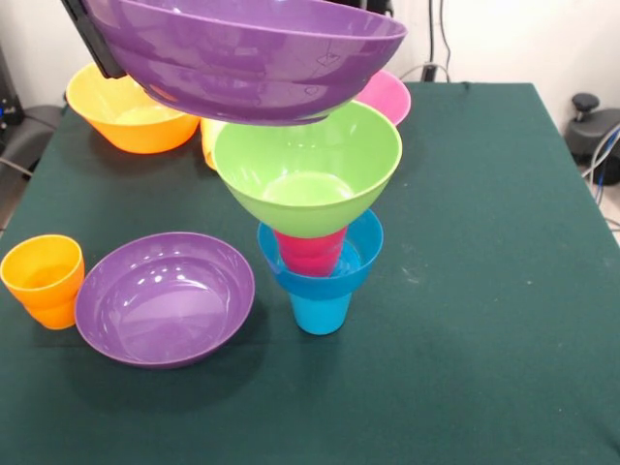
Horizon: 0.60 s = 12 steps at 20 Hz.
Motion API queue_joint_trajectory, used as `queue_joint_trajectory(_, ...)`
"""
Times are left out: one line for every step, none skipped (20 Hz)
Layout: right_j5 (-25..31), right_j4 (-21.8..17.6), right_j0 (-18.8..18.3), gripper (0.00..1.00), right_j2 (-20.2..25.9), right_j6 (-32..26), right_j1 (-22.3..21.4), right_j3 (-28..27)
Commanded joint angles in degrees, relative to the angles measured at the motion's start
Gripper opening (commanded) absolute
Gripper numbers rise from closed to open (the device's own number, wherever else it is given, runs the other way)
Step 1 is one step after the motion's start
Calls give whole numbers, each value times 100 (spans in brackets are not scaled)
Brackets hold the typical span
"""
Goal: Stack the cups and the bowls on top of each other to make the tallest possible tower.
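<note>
The tower stands mid-table: a blue cup (320, 312) at the bottom, a small blue bowl (363, 254) on it, a red cup (312, 252) inside that, and a lime green bowl (308, 170) on top, leaning a little. A wide purple bowl (247, 58) hangs tilted in the air just above the green bowl. My gripper (100, 56) is shut on its left rim, and only its black tip shows at the top left. A second purple bowl (165, 298) rests on the table to the left of the tower.
An orange cup (44, 281) stands at the left edge beside the resting purple bowl. At the back sit an orange-yellow bowl (131, 116), a pink bowl (389, 97) and a partly hidden yellow cup (208, 140). The green table (484, 291) stretches to the right.
</note>
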Motion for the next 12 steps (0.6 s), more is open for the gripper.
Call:
queue_joint_trajectory(-213, 176, 194, 0, -460, 590, 480, 522)
queue_joint_trajectory(-247, 181, 195, 0, -466, 583, 511, 527)
queue_joint_trajectory(-274, 195, 192, 0, -465, 578, 531, 542)
queue_joint_trajectory(-306, 212, 190, 0, -467, 581, 566, 567)
queue_joint_trajectory(-335, 217, 194, 0, -472, 578, 583, 577)
queue_joint_trajectory(-390, 211, 199, 0, -484, 588, 616, 606)
queue_joint_trajectory(-419, 211, 205, 0, -489, 596, 630, 618)
queue_joint_trajectory(-481, 206, 214, 0, -494, 604, 674, 637)
queue_joint_trajectory(-496, 208, 223, 0, -500, 614, 688, 643)
queue_joint_trajectory(-530, 203, 238, 0, -506, 622, 716, 640)
queue_joint_trajectory(-548, 200, 248, 0, -515, 629, 719, 644)
queue_joint_trajectory(-579, 197, 253, 0, -524, 629, 743, 648)
